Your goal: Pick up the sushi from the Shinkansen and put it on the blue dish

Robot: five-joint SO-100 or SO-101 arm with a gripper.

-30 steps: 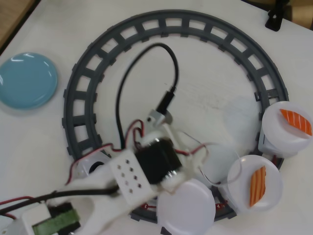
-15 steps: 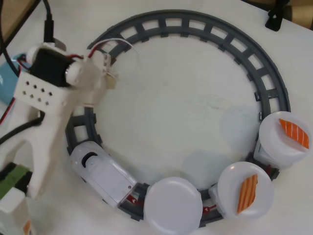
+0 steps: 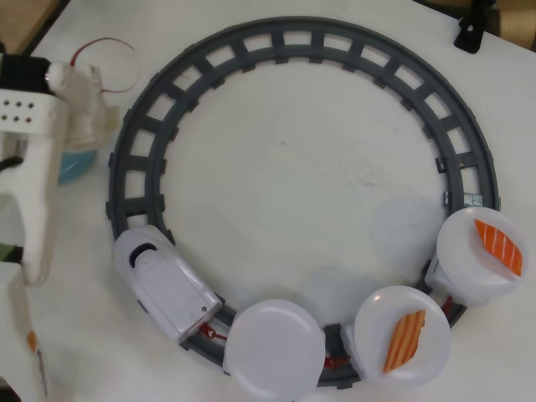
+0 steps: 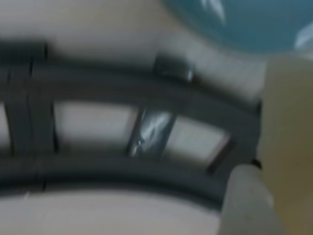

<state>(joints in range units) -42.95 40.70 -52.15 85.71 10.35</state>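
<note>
- Overhead view: the white robot arm (image 3: 38, 167) reaches up the left edge of the table (image 3: 318, 167), its gripper (image 3: 90, 117) just outside the left curve of the round grey track (image 3: 134, 159).
- The blue dish (image 3: 74, 165) lies right under the gripper, mostly hidden by the arm; only a sliver shows.
- In the blurred wrist view a pale beige block, seemingly the sushi (image 4: 286, 112), stands at the right edge with the dish above it. Whether the fingers are clamped on it, or how wide they are, cannot be told.
- The toy train (image 3: 163, 283) sits on the track below the gripper, towing an empty white plate (image 3: 274, 349).
- Further right, well apart from the gripper, two plates carry orange striped pieces (image 3: 404, 341) (image 3: 499, 246).
</note>
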